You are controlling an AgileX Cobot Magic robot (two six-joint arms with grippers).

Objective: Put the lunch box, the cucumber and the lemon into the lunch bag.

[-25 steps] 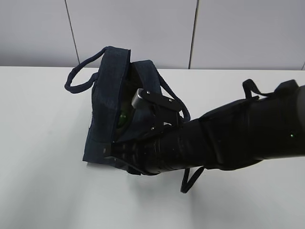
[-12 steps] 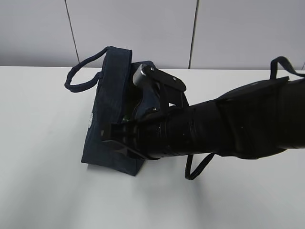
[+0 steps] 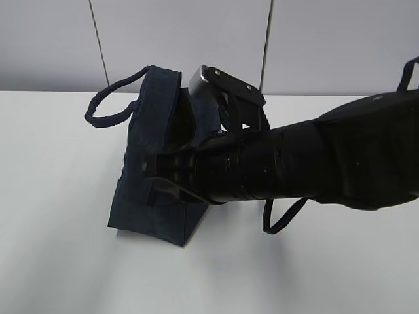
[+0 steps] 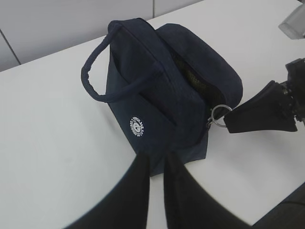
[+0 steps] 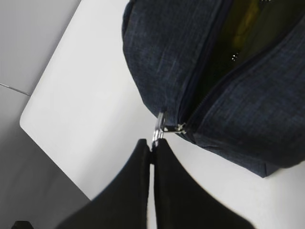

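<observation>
I'm pinching the ring pull (image 5: 158, 128) with right tool (image 5: 151, 147); left tool (image 4: 158, 162) is nearly clenched, empty; arm now hiding more of bag (image 3: 154, 190), contents murky.

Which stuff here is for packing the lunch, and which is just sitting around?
For the job: lunch bag; its silver ring pull, pinched by the right claw; left claw held up away from the bag.
Just there: white table.

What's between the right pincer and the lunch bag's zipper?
Only the silver ring pull: the right pincer is shut on it at the lunch bag, seen in the right wrist view.
</observation>
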